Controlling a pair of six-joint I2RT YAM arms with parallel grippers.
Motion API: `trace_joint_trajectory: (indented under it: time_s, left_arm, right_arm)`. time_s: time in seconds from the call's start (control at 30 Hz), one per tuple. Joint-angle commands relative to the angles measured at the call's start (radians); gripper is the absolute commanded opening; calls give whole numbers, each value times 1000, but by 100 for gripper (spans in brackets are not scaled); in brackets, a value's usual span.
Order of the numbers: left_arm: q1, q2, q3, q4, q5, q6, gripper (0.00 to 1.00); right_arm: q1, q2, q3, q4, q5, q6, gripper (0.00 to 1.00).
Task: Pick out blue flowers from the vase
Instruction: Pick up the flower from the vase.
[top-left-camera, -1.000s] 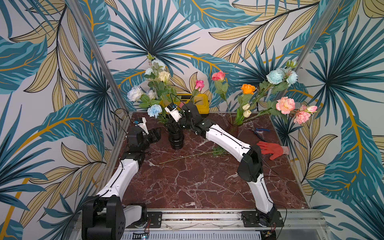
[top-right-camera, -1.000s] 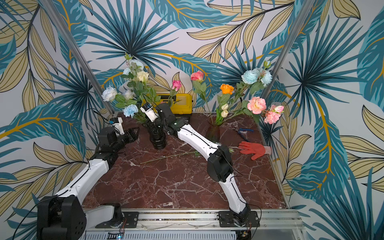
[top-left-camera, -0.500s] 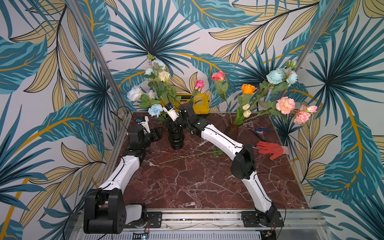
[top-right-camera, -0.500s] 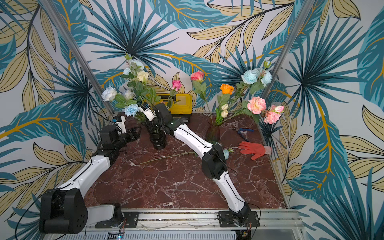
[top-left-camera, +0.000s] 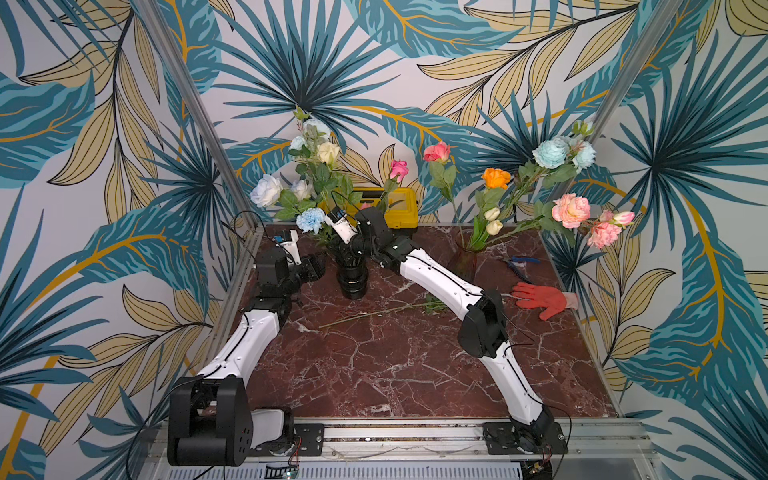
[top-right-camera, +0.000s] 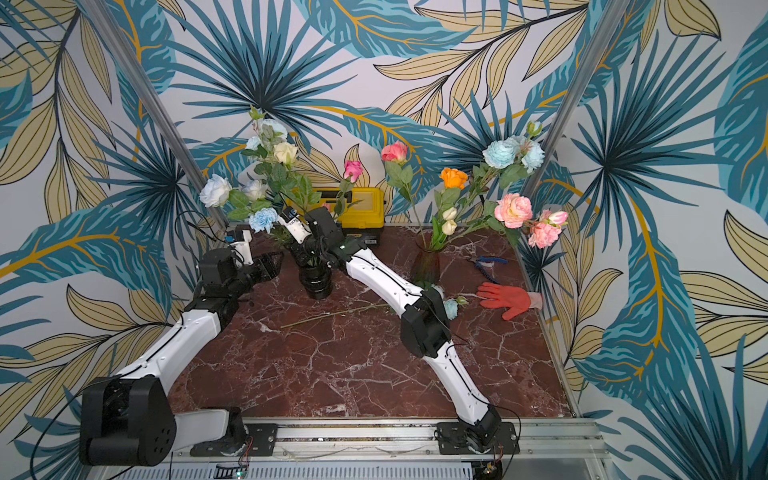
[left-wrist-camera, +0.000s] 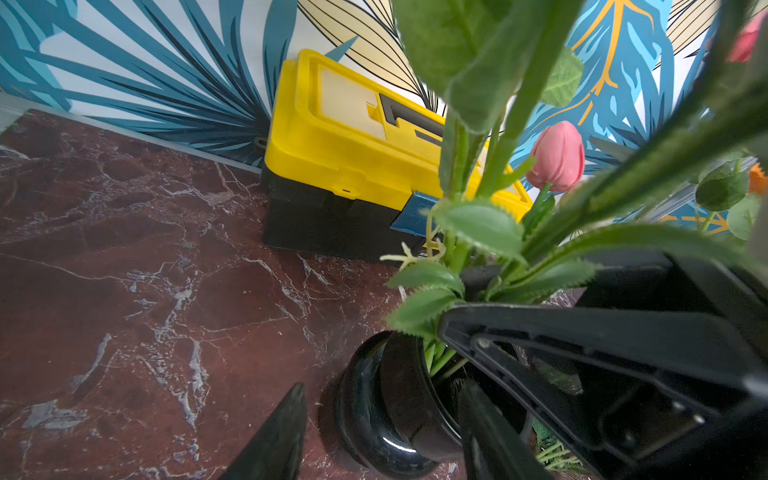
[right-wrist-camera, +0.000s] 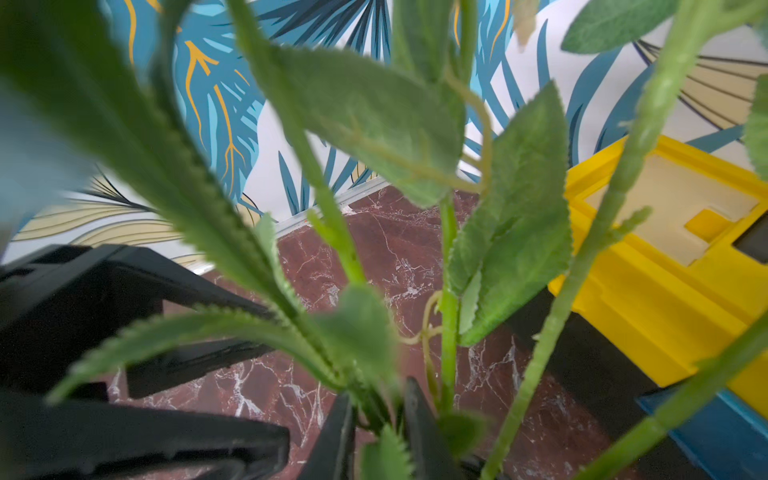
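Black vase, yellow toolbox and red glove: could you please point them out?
black vase (top-left-camera: 352, 286), in a top view, on its lower body.
yellow toolbox (left-wrist-camera: 332, 137), in the left wrist view, on its lid.
red glove (top-left-camera: 545, 299), in a top view, on its palm.

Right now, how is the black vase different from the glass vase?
The black vase is shiny black; the glass vase is red-brown, ribbed. At the black vase the left pincer sits open and the right pincer pinches a green stem; the glass vase has none. Both stand upright.
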Motion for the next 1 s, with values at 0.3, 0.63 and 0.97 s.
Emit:
trace_joint_trajectory:
  time_s: [0.3,0.63,0.97]
  left_arm:
    - [9,-32,-13,16,19,29,59]
    - [6,-68,-37,15,47,42,59]
    - [-71,-181,-55,13,235,185,60]
  right_arm:
    - [7,-139,-106,-3,16,-42,8]
    - [9,-238,-115,-28,21,-61,8]
    - [10,-328,-112,-54,40,-89,8]
